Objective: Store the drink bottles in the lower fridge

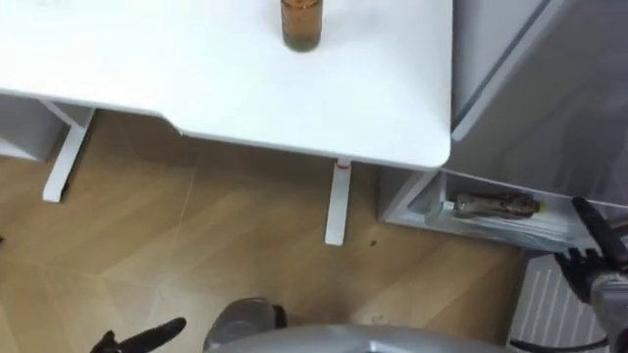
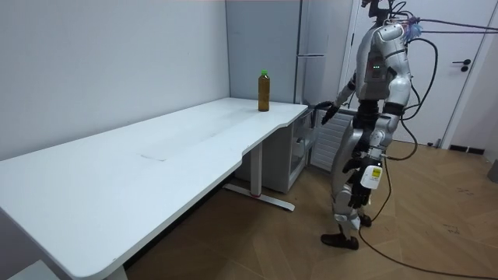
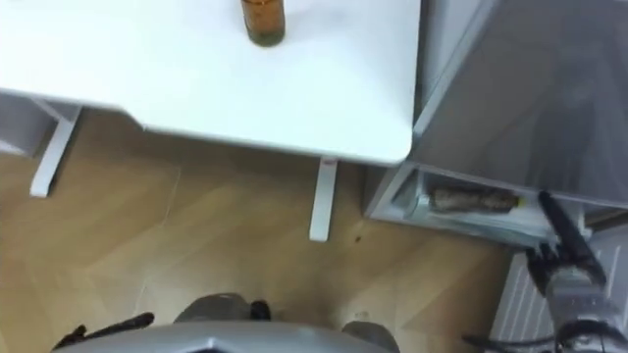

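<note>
Dark right hand: fingers straight, released, holding nothing; raised low before the fridge.
Left hand: down at the robot's side, well left of the right hand; fingers loosely extended, empty.
Floor: wood-pattern, beneath both hands.
Lying bottle: brown, pale cap, on its side in a white shelf low in the fridge; just ahead and left of the right hand, not touched.
Bench: white top, white legs; its end sits beside the fridge, ahead and left of the right hand.
Drink bottle: amber, upright on the bench near its far end, well apart from both hands.
Stance, room view: upright at the bench's corner, right hand held forward.
</note>
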You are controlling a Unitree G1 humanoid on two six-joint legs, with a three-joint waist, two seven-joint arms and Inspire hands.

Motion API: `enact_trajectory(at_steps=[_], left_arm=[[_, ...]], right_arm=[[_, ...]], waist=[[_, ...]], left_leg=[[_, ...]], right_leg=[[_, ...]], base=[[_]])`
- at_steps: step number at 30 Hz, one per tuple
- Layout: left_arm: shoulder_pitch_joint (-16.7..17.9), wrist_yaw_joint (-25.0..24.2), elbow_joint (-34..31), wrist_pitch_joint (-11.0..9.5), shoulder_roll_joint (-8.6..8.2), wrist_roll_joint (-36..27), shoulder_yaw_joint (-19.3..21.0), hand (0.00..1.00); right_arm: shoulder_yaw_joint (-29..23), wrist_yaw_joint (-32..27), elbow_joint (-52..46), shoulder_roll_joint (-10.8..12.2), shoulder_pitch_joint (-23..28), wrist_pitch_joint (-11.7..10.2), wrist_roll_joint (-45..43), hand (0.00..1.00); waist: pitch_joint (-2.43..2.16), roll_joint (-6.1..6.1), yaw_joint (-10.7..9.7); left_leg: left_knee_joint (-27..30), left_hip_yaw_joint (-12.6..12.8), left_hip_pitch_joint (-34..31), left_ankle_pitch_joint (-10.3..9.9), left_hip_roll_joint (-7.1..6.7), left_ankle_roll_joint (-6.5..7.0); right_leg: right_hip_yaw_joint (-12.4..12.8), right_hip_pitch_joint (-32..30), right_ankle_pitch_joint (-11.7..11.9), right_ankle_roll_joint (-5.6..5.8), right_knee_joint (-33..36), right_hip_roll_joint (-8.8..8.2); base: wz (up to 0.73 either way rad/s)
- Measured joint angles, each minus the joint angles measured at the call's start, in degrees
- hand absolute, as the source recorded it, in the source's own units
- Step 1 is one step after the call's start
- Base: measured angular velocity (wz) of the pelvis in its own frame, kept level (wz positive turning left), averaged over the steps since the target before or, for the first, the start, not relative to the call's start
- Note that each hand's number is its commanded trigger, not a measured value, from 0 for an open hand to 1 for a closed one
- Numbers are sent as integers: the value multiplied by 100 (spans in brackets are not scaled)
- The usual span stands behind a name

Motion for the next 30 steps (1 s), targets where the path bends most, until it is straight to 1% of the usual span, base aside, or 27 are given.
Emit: enact_trajectory(at_steps=[1,2,3,4,6,7,8,10,12,16,18,19,21,24,25,26,27,28,30], left_arm=[[8,-4,-2,7,-42,17,44,0],[20,-25,-19,8,-111,37,148,0],[22,-29,-44,9,-141,85,166,0],[26,-29,-64,9,-153,137,166,0],[90,-28,-184,9,-172,148,166,0],[115,-28,-223,7,-177,148,168,0],[134,-31,-242,5,-184,151,172,0],[140,-25,-233,3,-231,263,269,0],[144,6,-204,-9,-265,441,359,0],[191,25,-203,-36,-388,492,398,0],[245,27,-217,-36,-414,491,450,0],[249,39,-216,-38,-431,491,488,0],[246,160,-179,-35,-470,490,510,0],[228,317,-13,-35,-500,485,540,0],[218,334,50,-29,-507,486,550,0],[216,379,103,5,-523,497,555,0],[160,417,160,22,-535,499,559,0],[158,422,228,22,-541,499,576,0],[-9,475,329,100,-572,471,621,0]], right_arm=[[-4,14,-75,59,132,0,2,0],[-5,97,-176,186,364,0,8,0],[-3,166,-183,299,554,2,-49,0],[-4,178,-183,346,634,3,-87,0],[-3,249,-170,502,915,-3,-175,0],[-3,261,-157,541,964,-3,-205,0],[-4,301,-135,621,1071,-4,-300,0],[-4,314,-17,737,1128,1,-497,0],[-3,401,226,908,1120,7,-709,0],[-7,458,397,1052,1134,15,-1057,0],[-5,481,393,1156,1218,16,-1516,0],[-2,470,394,1177,1234,24,-1737,0],[77,370,438,1185,1233,102,-2885,0],[288,151,605,1195,1213,151,-3885,0],[294,102,624,1205,1213,165,-4048,0],[325,7,625,1212,1166,223,-4373,0],[448,-39,626,1210,1165,254,-4703,0],[506,-52,628,1211,1165,259,-4835,0],[697,-95,634,1231,1111,262,-5214,0]], waist=[[7,7,5],[10,9,0],[15,30,-7],[21,45,-16],[50,82,-27],[46,96,-28],[52,136,-41],[51,176,-57],[56,205,-92],[50,220,-168],[42,214,-203],[41,214,-199],[40,213,-182],[43,212,-165],[44,215,-165],[45,222,-160],[46,222,-162],[46,222,-154],[48,235,-91]], left_leg=[[-25,3,53,-2,-1,-3],[-78,11,138,-4,-4,-5],[-112,6,213,-6,0,-9],[-142,5,256,-6,3,-12],[-239,1,378,-14,7,-26],[-256,1,412,-16,7,-29],[-284,-1,472,-16,2,-30],[-325,-8,569,-12,-11,-36],[-331,-42,651,-9,-17,-40],[-275,-144,625,-8,-43,-36],[-272,-230,639,-6,-73,-29],[-272,-245,644,-5,-73,-27],[-272,-254,646,4,-81,-15],[-280,-290,662,12,-97,-6],[-280,-294,668,12,-98,-6],[-277,-300,662,12,-94,-6],[-277,-337,648,12,-101,-7],[-278,-346,644,14,-105,-9],[-280,-331,653,32,-98,-19]], right_leg=[[1,52,19,-1,-36,4],[3,129,44,3,-92,12],[0,237,81,0,-202,38],[6,291,108,2,-261,53],[5,469,175,-3,-446,92],[5,493,189,-4,-451,95],[1,571,201,-1,-489,98],[-8,681,211,3,-542,97],[-80,786,211,3,-546,96],[-203,835,227,15,-546,88],[-321,883,234,28,-545,77],[-333,883,240,35,-535,78],[-326,884,252,39,-532,76],[-374,940,262,48,-547,74],[-396,951,262,48,-552,72],[-441,954,262,48,-554,71],[-472,963,263,47,-576,74],[-472,972,264,47,-592,76],[-469,984,267,41,-625,89]], base=[[0],[-5],[-4],[0],[-5],[-7],[-5],[0],[9],[15],[16],[14],[2],[6],[3],[5],[6],[6],[0]])
